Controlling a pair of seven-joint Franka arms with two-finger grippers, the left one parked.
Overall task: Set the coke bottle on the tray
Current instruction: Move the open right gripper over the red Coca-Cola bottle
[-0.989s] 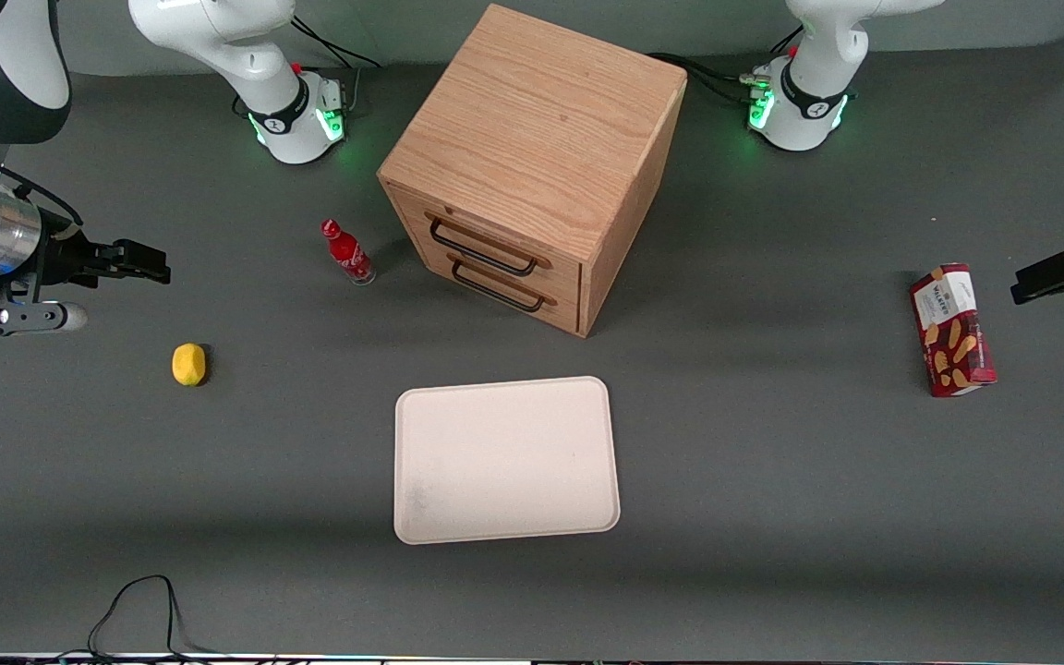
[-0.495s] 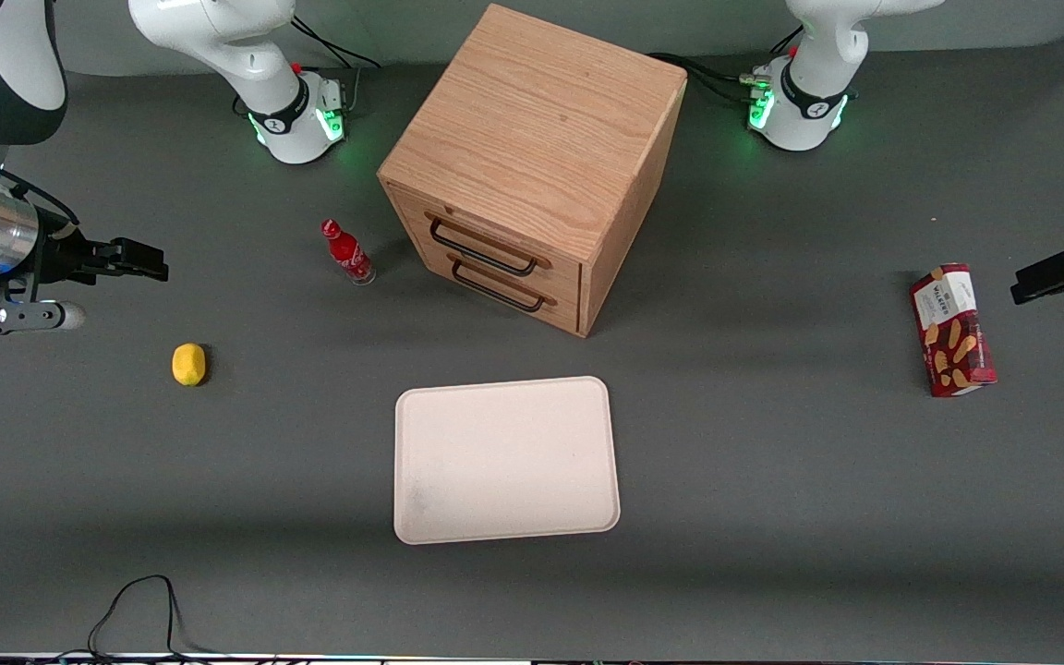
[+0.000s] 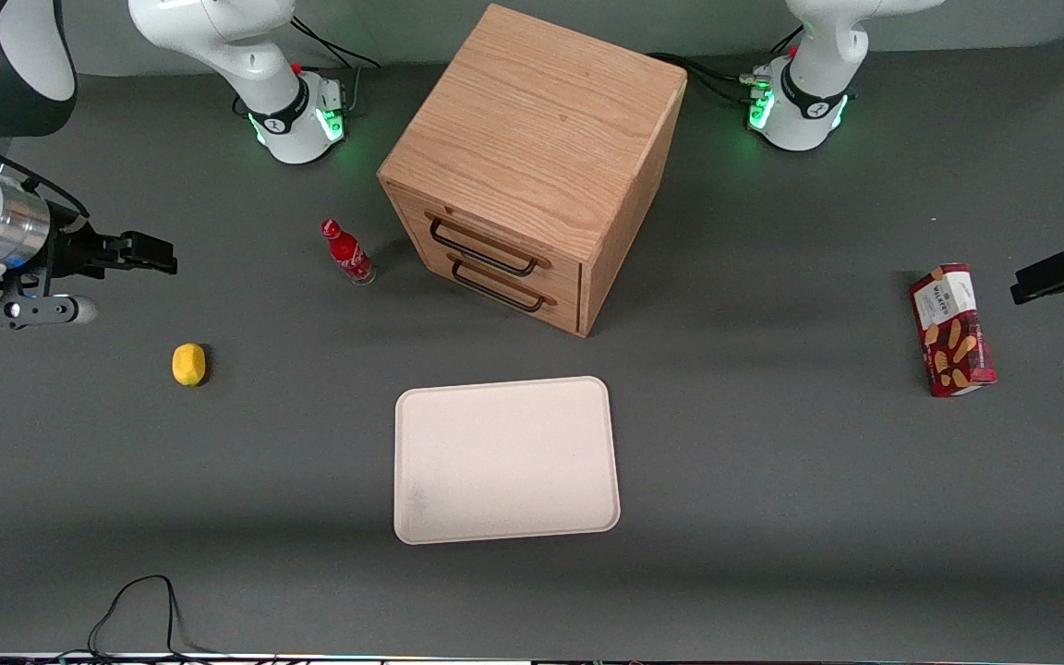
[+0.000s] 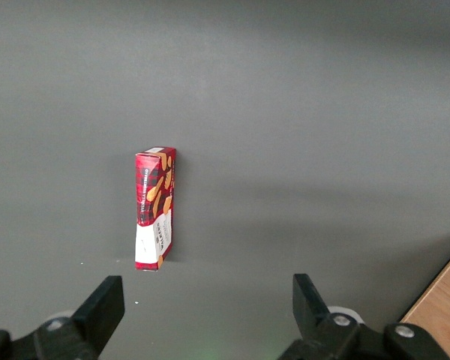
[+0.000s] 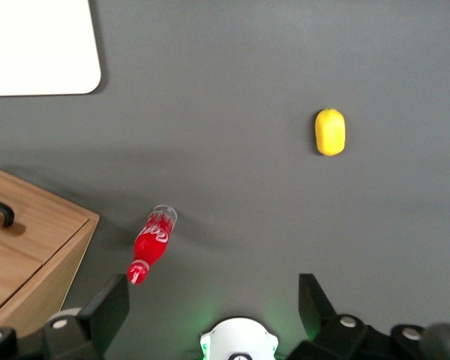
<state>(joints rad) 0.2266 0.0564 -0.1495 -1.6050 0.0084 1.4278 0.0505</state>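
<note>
- The gripper (image 5: 214, 319) has its two fingers (image 5: 109, 311) spread wide with nothing between them. That fits an approach, with the grasp not yet made.
- In the front view the gripper (image 3: 158, 254) hangs at the left edge of the frame, above the table (image 3: 772, 517) and well apart from everything on it.
- The coke bottle (image 3: 348, 252) stands upright left of centre in that frame, just beside the wooden cabinet (image 3: 532, 166) and farther from the camera than the tray. The cabinet is close, so I judge the fingers will have to close on the bottle from its open side.
- The tray (image 3: 506, 459) lies flat at lower centre, bare, ready to receive the bottle.
- A yellow lump (image 3: 188, 364) sits at lower left, nearer the gripper than the bottle; it plays no part in the task.
</note>
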